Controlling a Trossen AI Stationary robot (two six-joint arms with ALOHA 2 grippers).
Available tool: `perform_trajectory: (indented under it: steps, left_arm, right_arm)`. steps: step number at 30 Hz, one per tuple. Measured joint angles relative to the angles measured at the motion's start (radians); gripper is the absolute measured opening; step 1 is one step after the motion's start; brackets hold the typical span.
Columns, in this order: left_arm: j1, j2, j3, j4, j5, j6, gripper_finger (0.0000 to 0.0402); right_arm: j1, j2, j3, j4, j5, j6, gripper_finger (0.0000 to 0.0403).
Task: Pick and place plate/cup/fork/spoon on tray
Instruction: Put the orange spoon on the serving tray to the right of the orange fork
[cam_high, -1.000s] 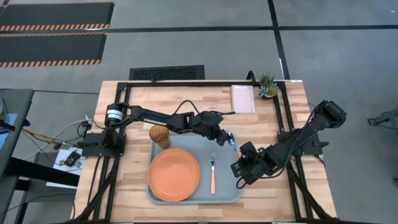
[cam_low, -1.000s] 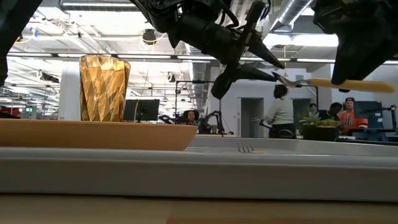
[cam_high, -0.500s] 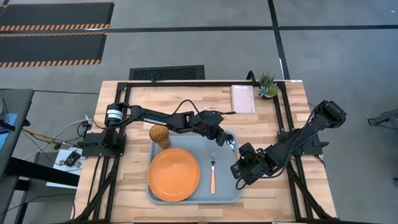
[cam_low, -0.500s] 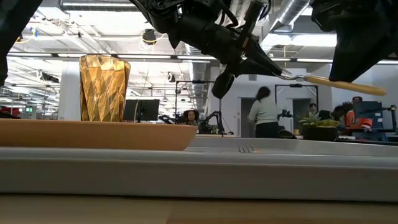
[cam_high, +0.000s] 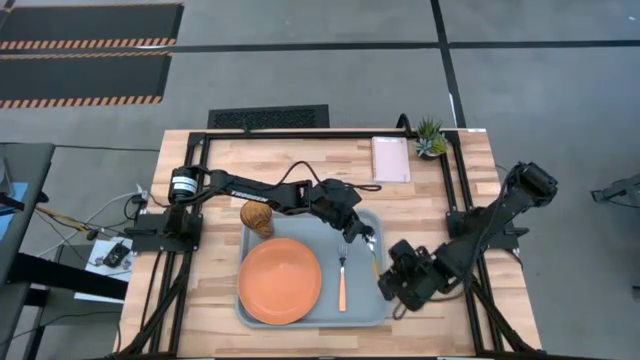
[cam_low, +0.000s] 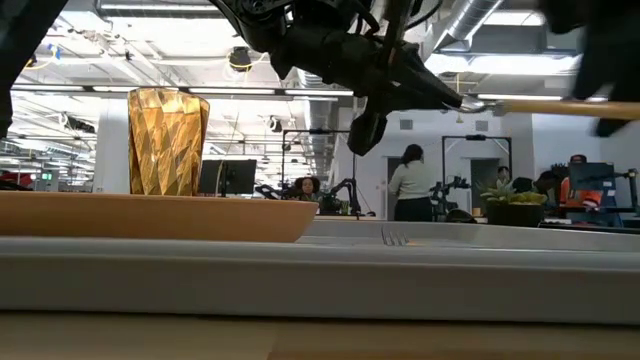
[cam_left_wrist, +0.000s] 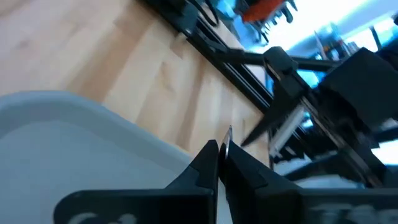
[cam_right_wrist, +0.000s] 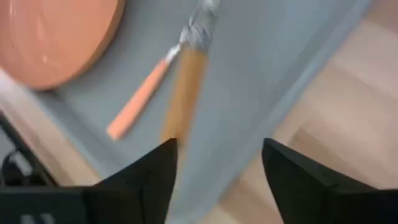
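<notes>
spoon (cam_high: 374, 244) step: left gripper (cam_high: 358, 233) clamped on bowl, above tray (cam_high: 300, 316) near its right edge. right gripper (cam_high: 388, 287) apart, empty. next: lower beside fork (cam_high: 341, 277), release.

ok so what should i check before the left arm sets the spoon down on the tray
1. Left gripper shut on the orange-handled metal spoon: ok, pinched at the bowl end.
2. Right gripper off the spoon: ok, open and apart from it, by the tray's right edge.
3. Spoon attitude: ok, roughly level above the tray.
4. Bare spot on the pale grey-blue rectangular tray, right of the orange-handled fork: ok.
5. Round orange plate on the tray: ok.
6. Amber textured cup inside the rim: cannot tell, it stands at the tray's far left corner.
</notes>
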Motion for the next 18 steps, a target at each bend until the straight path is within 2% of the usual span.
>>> perform_trajectory:
  steps: [3, 6, 13, 18]
  left_arm:
    - [0.0, 0.0, 0.0, 0.0, 0.051, 0.036, 0.0]
    - [-0.005, 0.0, 0.0, -0.001, 0.077, 0.077, 0.0]
    - [-0.022, 0.001, 0.0, -0.037, -0.019, 0.18, 0.0]
    - [-0.027, 0.09, 0.002, -0.001, 0.093, 0.183, 0.0]
  right_arm:
    - [0.073, 0.0, 0.0, -0.007, -0.003, 0.07, 0.0273]
    - [0.144, 0.0, 0.0, -0.015, -0.002, 0.166, 0.0277]
    - [0.243, 0.0, 0.0, -0.054, 0.002, 0.338, 0.0276]
    - [0.248, 0.0, 0.0, -0.072, 0.027, 0.37, 0.0276]
